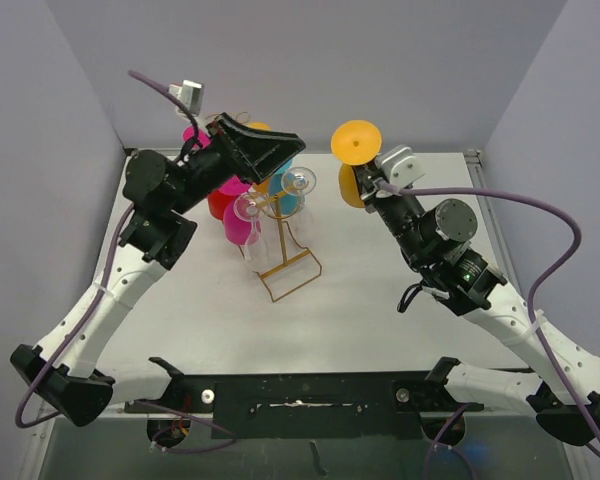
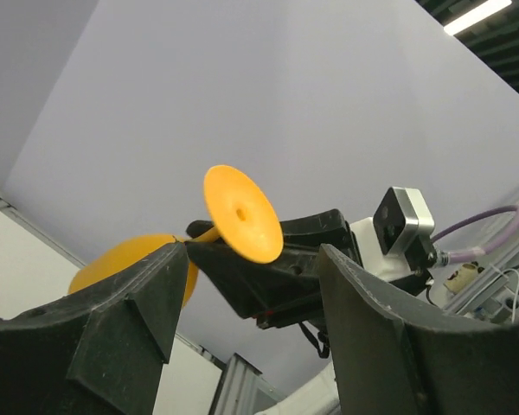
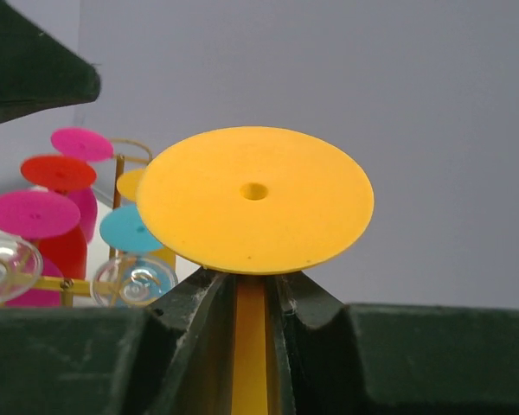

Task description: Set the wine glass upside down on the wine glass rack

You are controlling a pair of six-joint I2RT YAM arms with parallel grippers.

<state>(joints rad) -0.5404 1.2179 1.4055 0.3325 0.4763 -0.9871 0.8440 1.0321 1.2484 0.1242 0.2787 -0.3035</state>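
My right gripper (image 1: 368, 182) is shut on the stem of an orange wine glass (image 1: 356, 141), held upside down with its round foot on top and its bowl below, to the right of the rack. In the right wrist view the stem (image 3: 253, 346) sits between the closed fingers (image 3: 190, 303) under the foot (image 3: 254, 199). The gold wire wine glass rack (image 1: 291, 272) stands mid-table with several glasses hanging on it. My left gripper (image 1: 278, 152) is open and empty, raised over the rack's top. It faces the orange glass (image 2: 240, 214).
Pink (image 1: 240, 228), red (image 1: 220, 203), blue (image 1: 286, 198) and clear (image 1: 298, 181) glasses hang upside down on the rack. In the right wrist view their feet (image 3: 35, 213) crowd the rack's left side. Grey walls enclose the white table (image 1: 380, 300).
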